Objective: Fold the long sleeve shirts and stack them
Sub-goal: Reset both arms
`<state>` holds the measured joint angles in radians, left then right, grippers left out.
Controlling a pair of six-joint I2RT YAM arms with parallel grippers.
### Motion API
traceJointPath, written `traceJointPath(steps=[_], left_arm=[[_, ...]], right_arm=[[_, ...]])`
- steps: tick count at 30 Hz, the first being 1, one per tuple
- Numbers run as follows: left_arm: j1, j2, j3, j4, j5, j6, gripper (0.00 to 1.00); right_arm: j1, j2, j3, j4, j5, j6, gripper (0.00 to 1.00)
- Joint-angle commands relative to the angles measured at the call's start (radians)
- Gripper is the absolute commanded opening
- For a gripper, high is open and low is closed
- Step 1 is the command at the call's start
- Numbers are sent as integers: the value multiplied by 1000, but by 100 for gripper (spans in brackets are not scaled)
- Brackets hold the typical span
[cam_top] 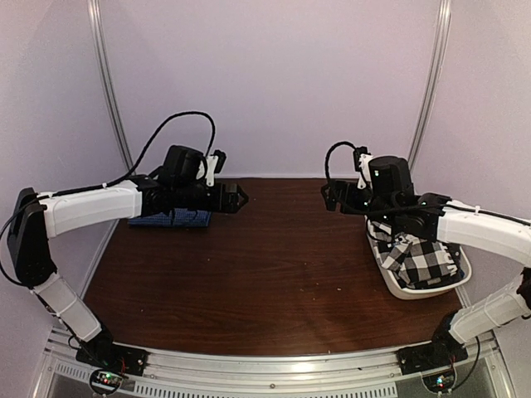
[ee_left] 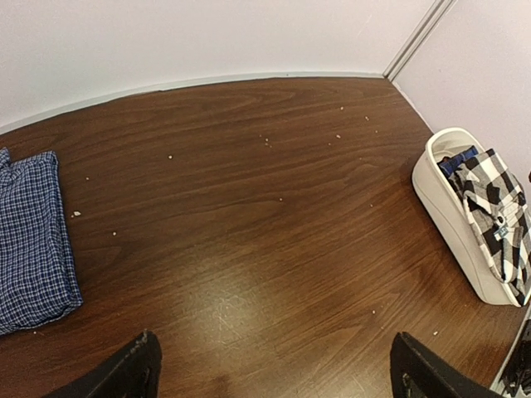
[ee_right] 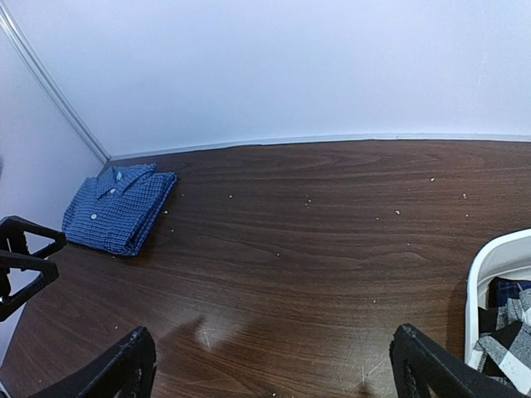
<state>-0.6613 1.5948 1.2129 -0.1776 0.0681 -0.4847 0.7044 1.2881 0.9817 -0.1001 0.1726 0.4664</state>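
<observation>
Dark wood-grain table (cam_top: 265, 282) fills the scene, closed in by plain pale walls. One shirt is judged finished: the blue gingham shirt (ee_right: 120, 207) is laid as a neat folded rectangle at the far left corner, collar and white buttons uppermost. The black-and-white checked shirt (cam_top: 423, 259) is seen crumpled in the white tub (cam_top: 412, 290) at the right edge, draped partly over its rim, with a scrap of blue cloth showing beneath it. The step in hand is taken to be the fetching of this second shirt. The left gripper (cam_top: 241, 197) is held above the table near the blue shirt, jaws spread wide with nothing between them. The right gripper (cam_top: 330, 196) is poised near the tub's far end, jaws likewise apart and empty. For the next move, a reach by the right arm down into the tub is called for. A loose fold would need to be pinched and the cloth lifted clear to be spread flat mid-table.
</observation>
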Motion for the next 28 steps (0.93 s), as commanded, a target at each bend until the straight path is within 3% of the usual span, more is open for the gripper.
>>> traceJointPath(steps=[1, 28], left_arm=[[-4, -37, 0, 76, 5, 2, 98], [-4, -27, 45, 54, 2, 18, 98]], right_arm=[[-7, -12, 13, -13, 49, -19, 100], [-7, -16, 10, -21, 55, -35, 100]])
